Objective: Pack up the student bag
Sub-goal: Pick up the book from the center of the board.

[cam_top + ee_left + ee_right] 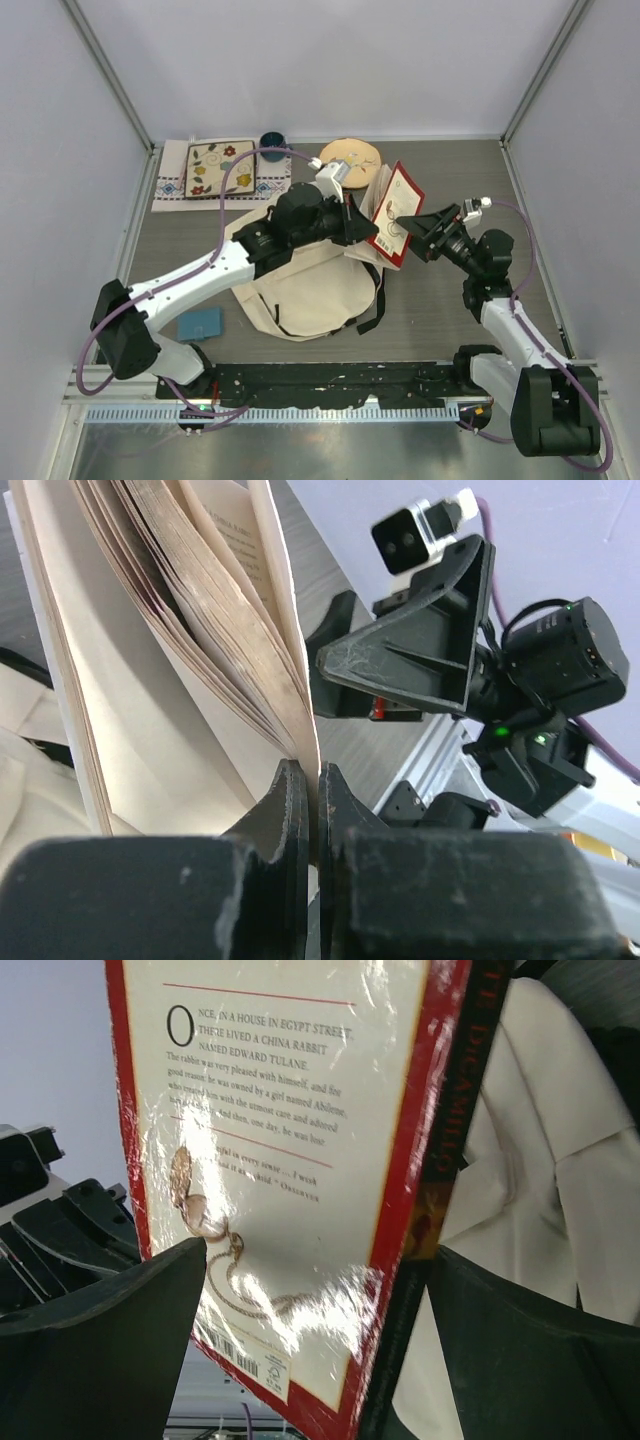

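The student bag [310, 290] is a cream fabric backpack with black straps, lying flat in the middle of the table under my left arm. A paperback book [395, 212] with a red-bordered back cover hangs partly fanned open above the bag's right edge. My left gripper [358, 222] is shut on the book; in the left wrist view its jaws [308, 770] pinch one thin outer leaf of the book [180, 630]. My right gripper [418, 228] is open, right of the book. In the right wrist view its fingers [320, 1260] straddle the book's back cover [290, 1140], with the cream bag [540, 1160] behind.
A floral placemat [222, 172], a dark blue cup [273, 143] and a round yellowish plate [350, 155] lie along the back. A small blue flat object [200, 325] lies near the left arm's base. Side walls close in the table.
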{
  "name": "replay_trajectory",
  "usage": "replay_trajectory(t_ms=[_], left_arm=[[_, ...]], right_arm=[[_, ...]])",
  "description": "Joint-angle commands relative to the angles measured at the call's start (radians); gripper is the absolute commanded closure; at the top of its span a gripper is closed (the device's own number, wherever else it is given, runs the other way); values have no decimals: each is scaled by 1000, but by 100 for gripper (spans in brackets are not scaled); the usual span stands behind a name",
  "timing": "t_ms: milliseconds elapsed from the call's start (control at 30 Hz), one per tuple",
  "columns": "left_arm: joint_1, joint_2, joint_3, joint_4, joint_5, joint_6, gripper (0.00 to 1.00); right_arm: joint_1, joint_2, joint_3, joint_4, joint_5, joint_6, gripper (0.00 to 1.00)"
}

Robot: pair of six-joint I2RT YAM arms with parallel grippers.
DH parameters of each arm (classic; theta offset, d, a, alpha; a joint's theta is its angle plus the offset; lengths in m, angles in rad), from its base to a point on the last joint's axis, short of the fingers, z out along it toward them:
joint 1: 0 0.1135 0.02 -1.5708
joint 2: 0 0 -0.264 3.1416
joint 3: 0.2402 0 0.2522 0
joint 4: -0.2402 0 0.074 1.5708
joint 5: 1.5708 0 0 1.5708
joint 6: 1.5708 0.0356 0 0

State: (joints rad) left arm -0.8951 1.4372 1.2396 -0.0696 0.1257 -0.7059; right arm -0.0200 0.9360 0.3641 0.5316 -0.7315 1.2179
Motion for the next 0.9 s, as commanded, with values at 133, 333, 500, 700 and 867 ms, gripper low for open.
replay_trajectory(t_ms=[133, 333, 500, 700, 867], left_arm=[[4, -66, -74, 272, 124, -73, 100], [4, -86, -107, 252, 95, -70, 100], [4, -126, -138, 174, 34, -53, 100], [4, -170, -177, 99, -38, -46, 36], [5, -222, -198, -13, -194, -40, 1]], right_arm=[[117, 80, -7, 344, 43, 134, 11], [127, 38, -8, 328, 69, 115, 61], [127, 18, -5, 295, 78, 109, 98], [126, 0, 3, 292, 84, 111, 99], [126, -16, 39, 231, 58, 75, 99]])
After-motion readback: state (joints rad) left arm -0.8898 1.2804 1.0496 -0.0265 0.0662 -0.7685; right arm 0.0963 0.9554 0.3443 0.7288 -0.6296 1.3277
